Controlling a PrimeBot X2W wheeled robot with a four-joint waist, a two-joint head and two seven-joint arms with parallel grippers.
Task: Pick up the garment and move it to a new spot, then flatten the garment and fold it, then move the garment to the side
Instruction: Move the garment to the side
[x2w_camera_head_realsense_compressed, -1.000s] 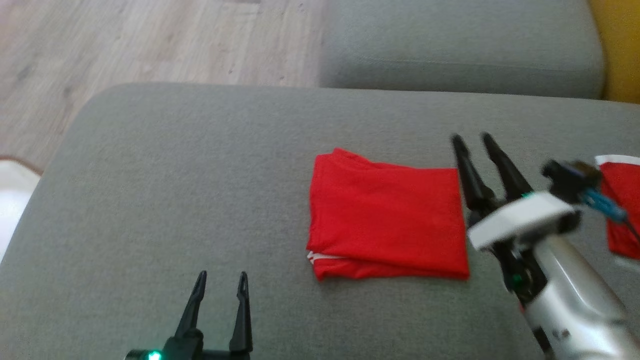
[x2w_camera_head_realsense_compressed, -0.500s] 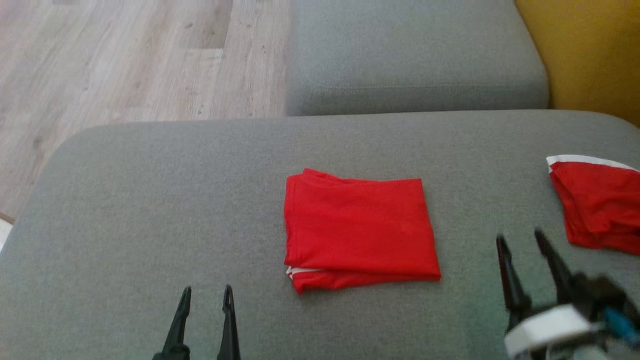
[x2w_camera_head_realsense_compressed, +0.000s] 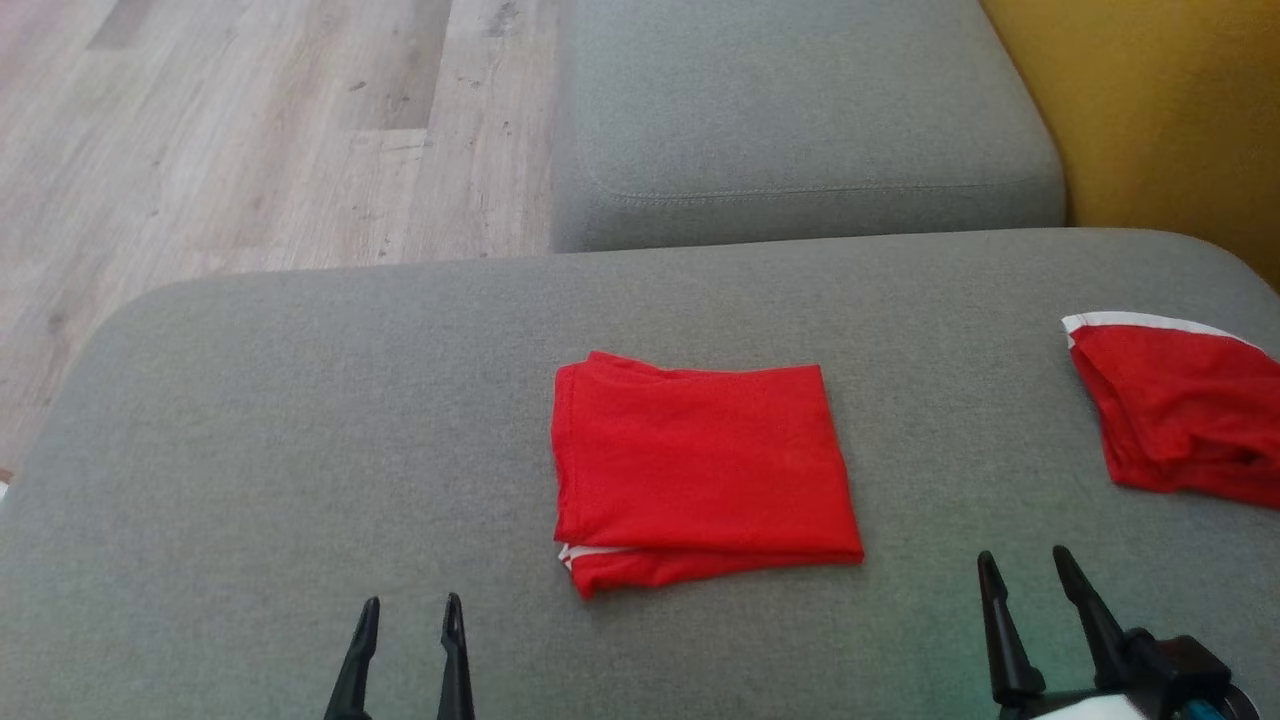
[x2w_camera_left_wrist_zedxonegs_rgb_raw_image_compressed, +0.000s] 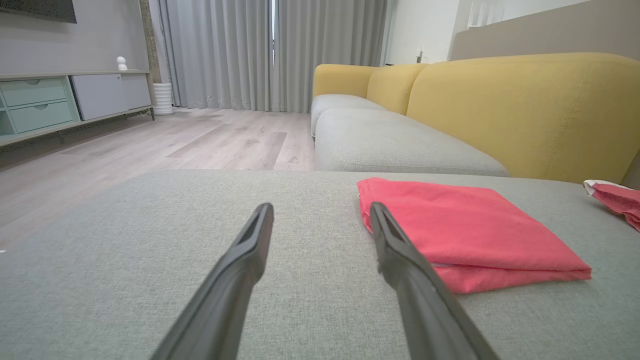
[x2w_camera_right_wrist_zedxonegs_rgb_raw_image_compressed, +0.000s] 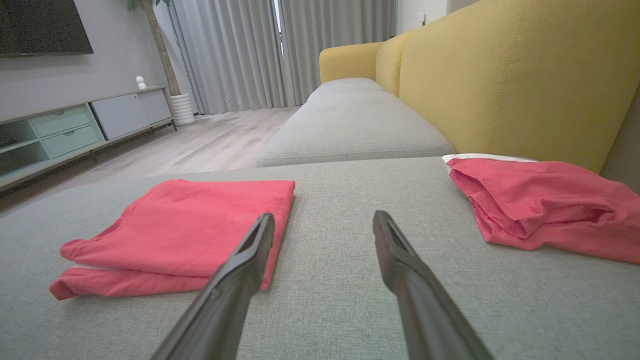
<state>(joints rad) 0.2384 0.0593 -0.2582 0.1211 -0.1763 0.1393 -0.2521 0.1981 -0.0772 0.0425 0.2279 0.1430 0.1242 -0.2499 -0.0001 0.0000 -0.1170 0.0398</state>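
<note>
Garment sits folded, ahead-left of our right gripper, which has just pulled back, jaws wide and empty. Left gripper is wide too, garment ahead-right. Folding looks done; we reckon the sideways move comes next.

Garments: two, folded garment at centre, second garment at right edge. Grippers: two, left gripper and right gripper, bottom edge. Cushions: two, near cushion, far cushion.
</note>
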